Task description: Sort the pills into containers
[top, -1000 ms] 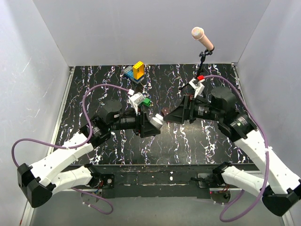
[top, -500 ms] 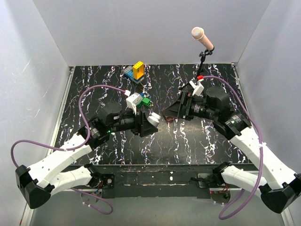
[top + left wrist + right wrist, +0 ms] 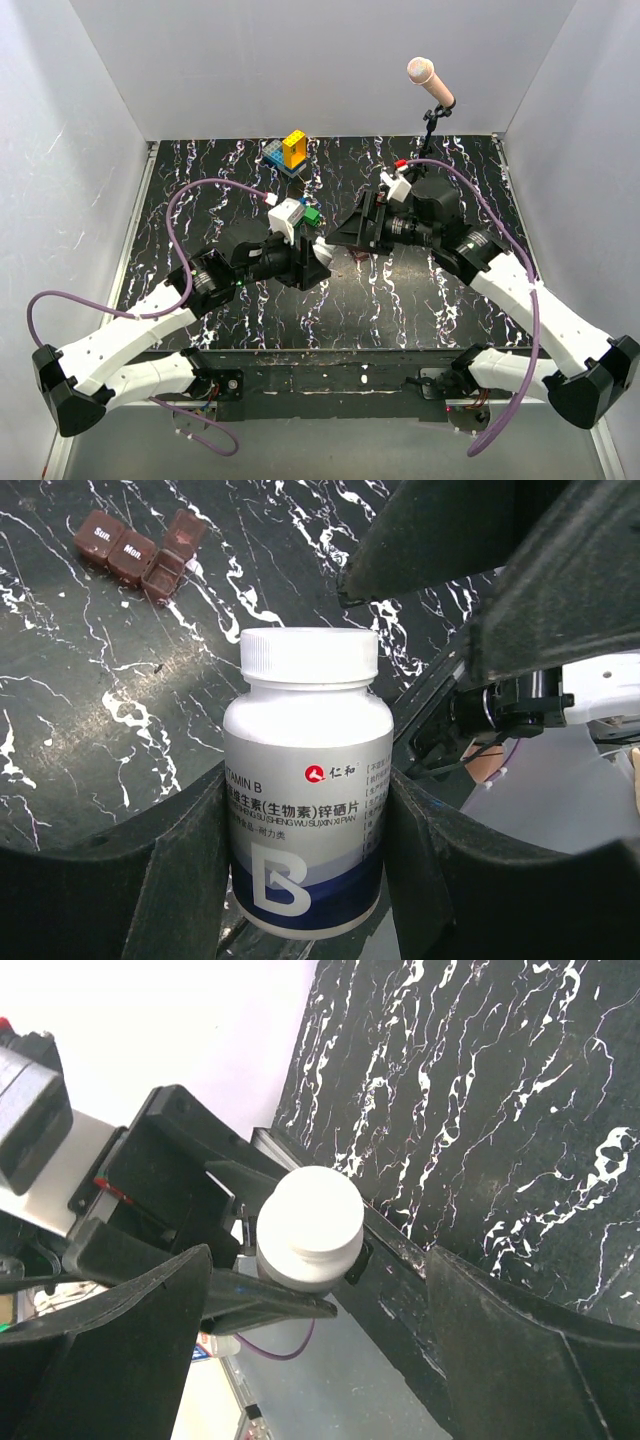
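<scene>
White-capped, white-and-blue plastic vitamin bottle (image 3: 300,730) sits clamped in the left gripper (image 3: 305,820), and the wide-spread right gripper (image 3: 318,1255) has moved in toward its round cap (image 3: 310,655), likely to unscrew it.

A robot lab test cell: white panel walls (image 3: 330,60) box in a black marbled bench (image 3: 400,300). The left arm (image 3: 130,345) and right arm (image 3: 545,315) are bolted at its near edge, and a microphone (image 3: 428,80) stands far right.

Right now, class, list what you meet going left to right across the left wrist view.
Small brown rectangular plastic pill box, white plastic vitamin bottle with white cap, black right gripper.
</scene>
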Robot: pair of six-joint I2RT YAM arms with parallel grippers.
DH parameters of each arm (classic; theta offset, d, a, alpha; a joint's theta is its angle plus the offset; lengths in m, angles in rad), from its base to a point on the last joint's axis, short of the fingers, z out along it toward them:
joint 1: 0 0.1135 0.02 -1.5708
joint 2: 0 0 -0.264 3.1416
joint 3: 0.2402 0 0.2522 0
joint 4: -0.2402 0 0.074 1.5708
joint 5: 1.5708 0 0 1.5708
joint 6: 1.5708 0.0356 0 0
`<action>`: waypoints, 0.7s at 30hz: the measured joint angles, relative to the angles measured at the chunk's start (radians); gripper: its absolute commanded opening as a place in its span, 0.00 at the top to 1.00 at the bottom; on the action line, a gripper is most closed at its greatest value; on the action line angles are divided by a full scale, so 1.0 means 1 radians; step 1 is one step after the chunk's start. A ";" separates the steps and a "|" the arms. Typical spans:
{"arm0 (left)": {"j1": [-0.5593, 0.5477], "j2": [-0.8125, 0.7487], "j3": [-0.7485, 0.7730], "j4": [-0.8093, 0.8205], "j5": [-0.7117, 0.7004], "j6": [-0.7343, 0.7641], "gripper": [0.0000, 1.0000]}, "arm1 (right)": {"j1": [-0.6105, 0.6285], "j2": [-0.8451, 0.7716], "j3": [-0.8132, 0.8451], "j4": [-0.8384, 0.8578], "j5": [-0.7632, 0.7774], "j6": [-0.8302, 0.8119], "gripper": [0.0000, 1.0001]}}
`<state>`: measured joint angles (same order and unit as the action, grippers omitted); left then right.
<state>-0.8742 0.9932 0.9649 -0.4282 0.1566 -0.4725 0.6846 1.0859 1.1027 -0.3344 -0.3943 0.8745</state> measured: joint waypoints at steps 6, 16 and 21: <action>-0.008 0.016 0.001 -0.018 -0.034 0.008 1.00 | 0.023 0.087 0.033 0.018 0.002 0.033 0.21; -0.018 0.021 0.002 -0.021 -0.050 0.012 1.00 | 0.036 0.167 0.055 0.028 -0.003 0.071 0.43; -0.020 0.021 0.002 -0.021 -0.054 0.012 1.00 | 0.040 0.172 0.055 0.032 -0.010 0.077 0.65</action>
<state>-0.8940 1.0142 0.9665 -0.4492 0.1028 -0.4603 0.7250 1.2575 1.1576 -0.3027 -0.4042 0.9520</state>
